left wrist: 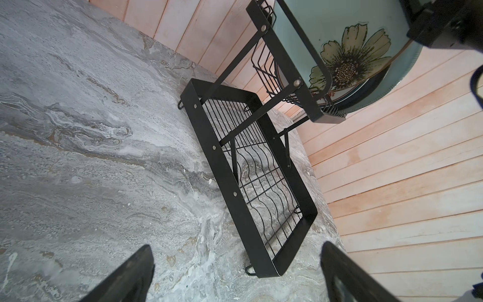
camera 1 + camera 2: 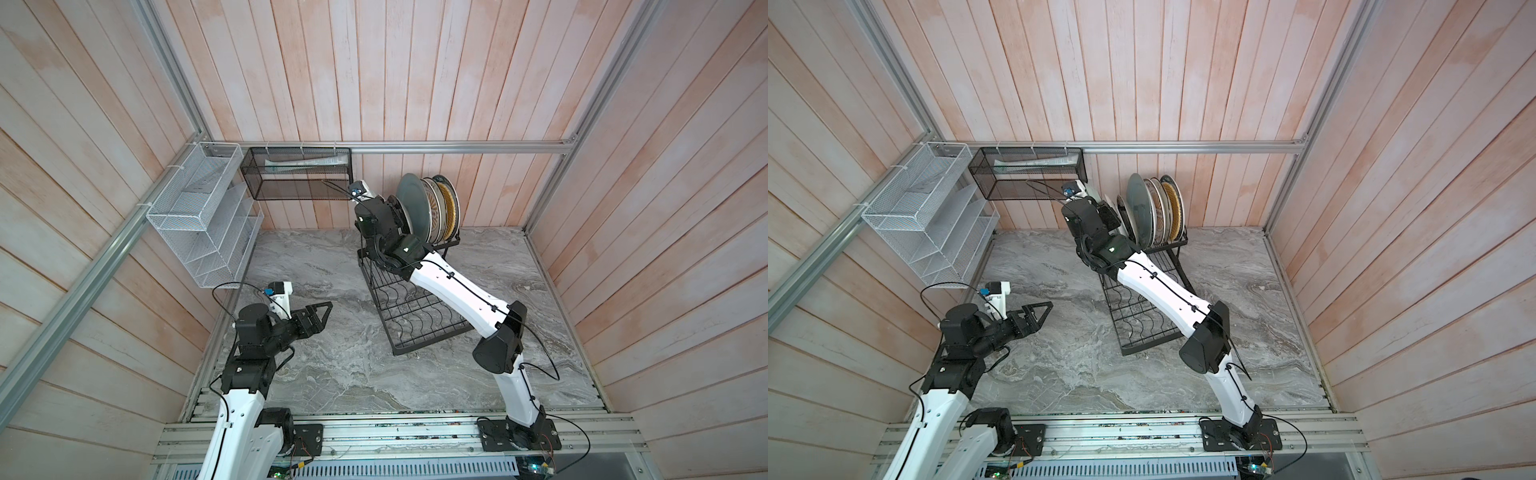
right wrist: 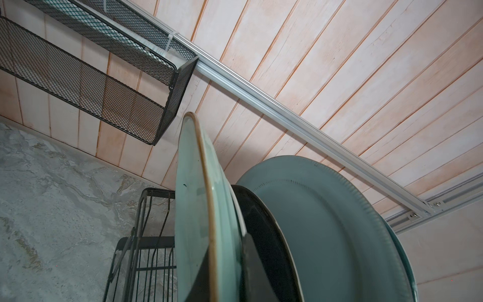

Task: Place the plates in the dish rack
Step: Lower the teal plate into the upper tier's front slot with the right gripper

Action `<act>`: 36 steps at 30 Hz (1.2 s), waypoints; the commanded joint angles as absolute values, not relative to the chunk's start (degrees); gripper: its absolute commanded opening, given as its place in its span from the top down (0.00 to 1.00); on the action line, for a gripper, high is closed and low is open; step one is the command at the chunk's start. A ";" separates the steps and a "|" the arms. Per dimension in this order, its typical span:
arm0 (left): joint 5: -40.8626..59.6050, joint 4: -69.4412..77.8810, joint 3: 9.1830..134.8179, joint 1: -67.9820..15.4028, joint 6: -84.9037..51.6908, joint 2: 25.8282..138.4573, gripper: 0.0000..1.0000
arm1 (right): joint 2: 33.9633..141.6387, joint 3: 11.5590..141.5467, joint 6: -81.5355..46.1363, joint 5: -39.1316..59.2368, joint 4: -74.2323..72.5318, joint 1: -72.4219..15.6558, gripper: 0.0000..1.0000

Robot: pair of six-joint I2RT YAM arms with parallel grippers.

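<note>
The black wire dish rack [image 2: 415,316] [image 2: 1142,324] [image 1: 224,167] stands at the back of the table. Several plates stand upright in its raised upper tier: a grey-blue one [image 2: 411,208] [image 2: 1138,208] [image 3: 326,222], a cream floral one [image 2: 434,212], a yellow woven-look one [image 2: 449,208] and a black one [image 3: 264,235]. My right gripper [image 2: 397,216] [image 3: 224,277] is shut on the rim of the pale green flower plate [image 1: 350,60] [image 3: 193,209], holding it upright at the tier's near end beside the black plate. My left gripper [image 2: 326,316] [image 2: 1046,309] [image 1: 236,245] hovers open and empty left of the rack.
A black mesh basket [image 2: 299,174] [image 3: 91,86] hangs on the back wall just left of the right wrist. A white mesh organizer [image 2: 203,216] hangs on the left wall. The rack's lower tier [image 1: 261,183] holds nothing. Wooden walls close in the marble tabletop [image 2: 332,365].
</note>
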State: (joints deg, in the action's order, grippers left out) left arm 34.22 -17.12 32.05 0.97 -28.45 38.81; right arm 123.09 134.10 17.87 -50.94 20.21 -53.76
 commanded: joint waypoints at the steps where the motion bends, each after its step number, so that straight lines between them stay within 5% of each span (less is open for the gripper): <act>1: 34.28 -16.52 32.61 1.19 -27.28 38.80 0.00 | 117.66 133.31 19.80 -57.70 14.20 -53.69 1.00; 24: 34.72 -16.26 32.49 1.25 -27.59 38.75 0.00 | 114.26 126.48 20.65 -60.64 11.78 -53.70 1.00; 36: 34.69 -16.23 32.44 1.22 -27.45 38.70 0.00 | 117.61 134.49 10.90 -54.29 26.35 -53.01 0.99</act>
